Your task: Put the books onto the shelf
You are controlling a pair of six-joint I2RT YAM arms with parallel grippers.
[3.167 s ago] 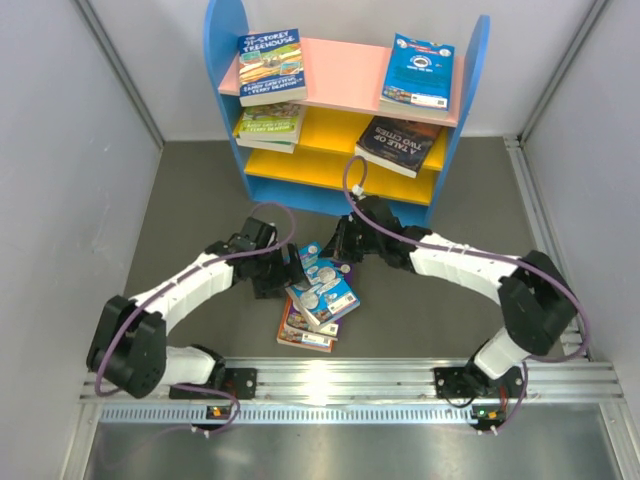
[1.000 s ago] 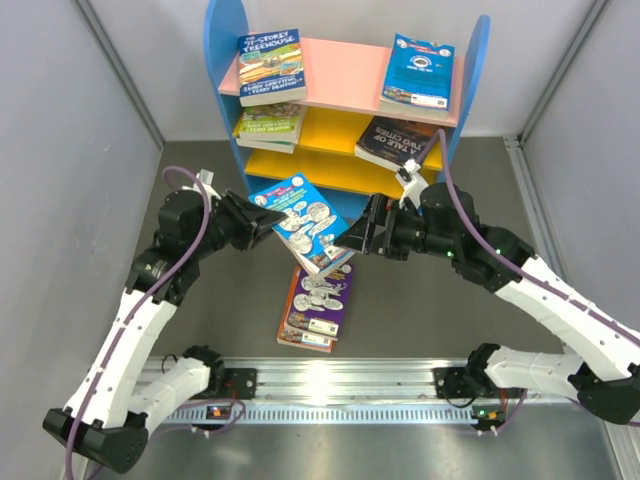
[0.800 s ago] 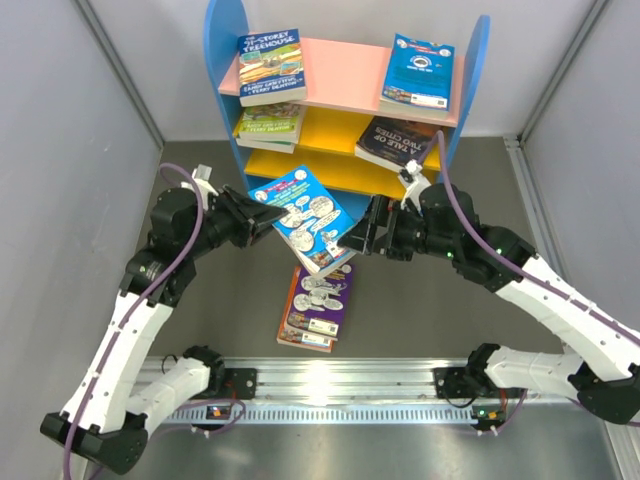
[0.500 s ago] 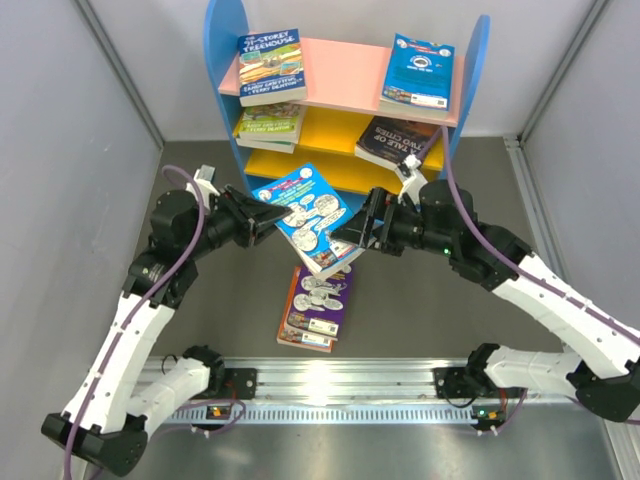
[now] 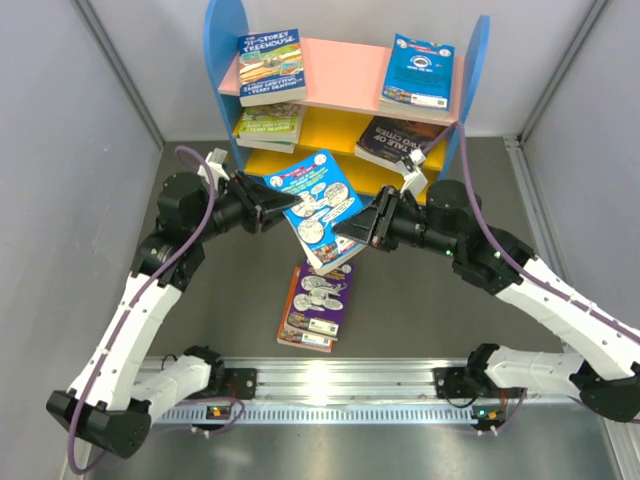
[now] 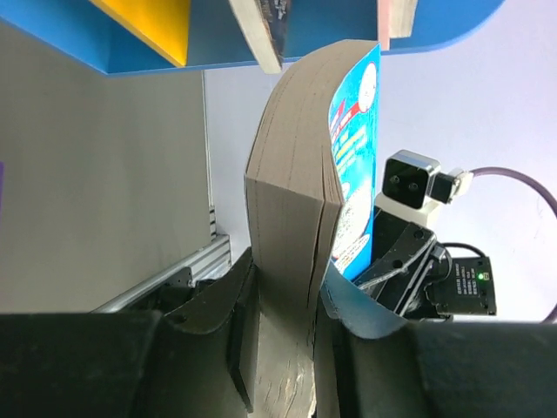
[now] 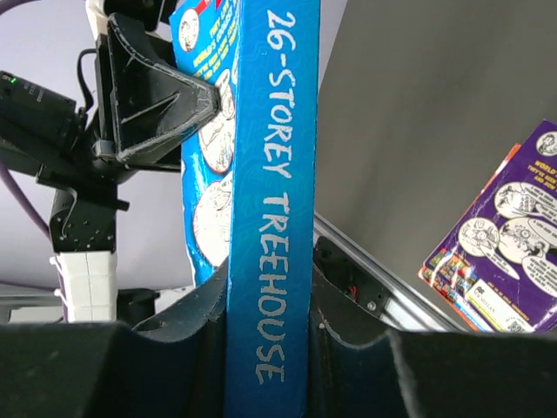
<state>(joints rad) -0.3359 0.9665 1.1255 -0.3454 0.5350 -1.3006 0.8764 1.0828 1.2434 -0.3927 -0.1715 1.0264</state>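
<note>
The cartoon book (image 5: pixel 318 205) hangs tilted in the air just in front of the shelf (image 5: pixel 222 45), cover facing up, gripped from both sides. The left hand (image 5: pixel 270 212) is closed on its page edge. In the left wrist view both fingers press on the block of pages, and the cover bows away a little near the grip. The right hand (image 5: pixel 352 231) is closed on the opposite side, a finger on either face of the spine, which reads "26-Storey Treehouse". The book's far corner overlaps the lowest yellow board from above; whether they touch I cannot tell. Under it on the desk (image 5: pixel 230 300) lies a small pile with a purple book (image 5: pixel 322 298) on top. The pink top board carries a navy book (image 5: pixel 272 66) at the left and a blue book (image 5: pixel 418 70) at the right. On the yellow board beneath, a green-yellow book (image 5: pixel 270 125) and a dark book (image 5: pixel 402 141) overhang the front edge
</note>
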